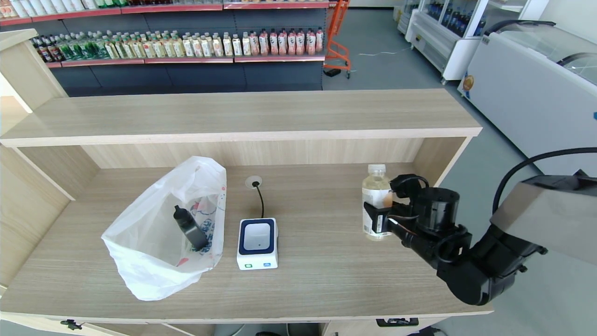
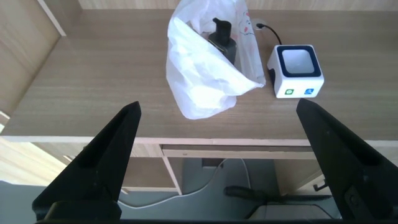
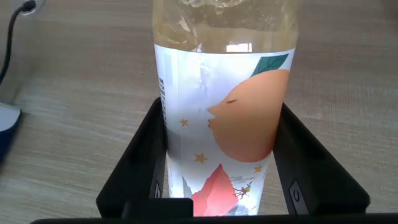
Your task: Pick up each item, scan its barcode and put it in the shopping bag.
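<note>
Off the worktop's [image 1: 326, 284] near edge, the left tool [image 2: 217, 107] hangs, jaws apart. By the right edge, the right tool [image 1: 378, 223] clamps the standing bottle [image 1: 376, 193]: pick-up step. Next, I judge: lift, turn its barcode to the mid-worktop scanner [image 1: 257, 242].

Bottle [image 3: 221, 118]: cap and base are running off the right wrist view's edges. From the head, the right hand [image 1: 377, 220] is covering part of its lower label.
Dark pump bottle [image 1: 189, 228]: from the left wrist, bottom is sitting hidden behind folds of the shopping bag [image 1: 140, 261].
Left hand [image 2: 217, 107]: finger roots are running off the frame edge.
</note>
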Motion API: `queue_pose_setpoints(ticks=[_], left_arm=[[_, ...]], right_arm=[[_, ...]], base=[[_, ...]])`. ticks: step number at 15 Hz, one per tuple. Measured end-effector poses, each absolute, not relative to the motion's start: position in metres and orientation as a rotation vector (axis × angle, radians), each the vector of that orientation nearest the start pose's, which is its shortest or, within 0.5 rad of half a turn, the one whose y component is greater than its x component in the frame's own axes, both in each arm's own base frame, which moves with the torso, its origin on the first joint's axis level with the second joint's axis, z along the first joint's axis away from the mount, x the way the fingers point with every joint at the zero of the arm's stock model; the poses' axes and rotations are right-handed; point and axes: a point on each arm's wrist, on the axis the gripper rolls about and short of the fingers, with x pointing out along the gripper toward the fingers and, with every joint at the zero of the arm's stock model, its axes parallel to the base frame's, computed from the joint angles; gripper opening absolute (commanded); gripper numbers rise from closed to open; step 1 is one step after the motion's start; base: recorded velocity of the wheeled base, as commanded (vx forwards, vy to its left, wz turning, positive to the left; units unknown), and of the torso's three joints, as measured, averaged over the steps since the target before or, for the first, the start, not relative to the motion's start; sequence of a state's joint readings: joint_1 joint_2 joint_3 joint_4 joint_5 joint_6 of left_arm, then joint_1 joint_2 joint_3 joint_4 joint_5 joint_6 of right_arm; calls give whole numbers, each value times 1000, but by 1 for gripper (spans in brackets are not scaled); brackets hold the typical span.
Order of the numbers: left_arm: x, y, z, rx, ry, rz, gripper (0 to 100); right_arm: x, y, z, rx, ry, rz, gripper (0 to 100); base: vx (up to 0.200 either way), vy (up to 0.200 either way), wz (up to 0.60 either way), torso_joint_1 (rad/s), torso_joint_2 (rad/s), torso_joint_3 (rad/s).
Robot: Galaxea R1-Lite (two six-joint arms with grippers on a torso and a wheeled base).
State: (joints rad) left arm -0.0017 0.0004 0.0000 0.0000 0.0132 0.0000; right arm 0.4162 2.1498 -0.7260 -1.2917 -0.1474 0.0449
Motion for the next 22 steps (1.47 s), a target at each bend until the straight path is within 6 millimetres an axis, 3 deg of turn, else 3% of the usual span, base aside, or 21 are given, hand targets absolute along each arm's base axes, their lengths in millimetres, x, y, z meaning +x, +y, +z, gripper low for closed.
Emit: queue_pose_setpoints(ticks=[6,10,17,22], left_arm=[[-23,0,75,0,0,12,100],[-23,0,75,0,0,12,100],[-23,0,75,0,0,11,100],[-23,0,75,0,0,12,100]], right_arm=[[287,124,140,203,57,609,0],[255,133,166,210,-4,724,0],[218,164,176,282,68,878,0],[209,164,170,289,154,888,0]], base=[[0,0,0,0,0,0],[0,0,0,0,0,0],[0,0,0,0,0,0],[0,0,0,0,0,0]])
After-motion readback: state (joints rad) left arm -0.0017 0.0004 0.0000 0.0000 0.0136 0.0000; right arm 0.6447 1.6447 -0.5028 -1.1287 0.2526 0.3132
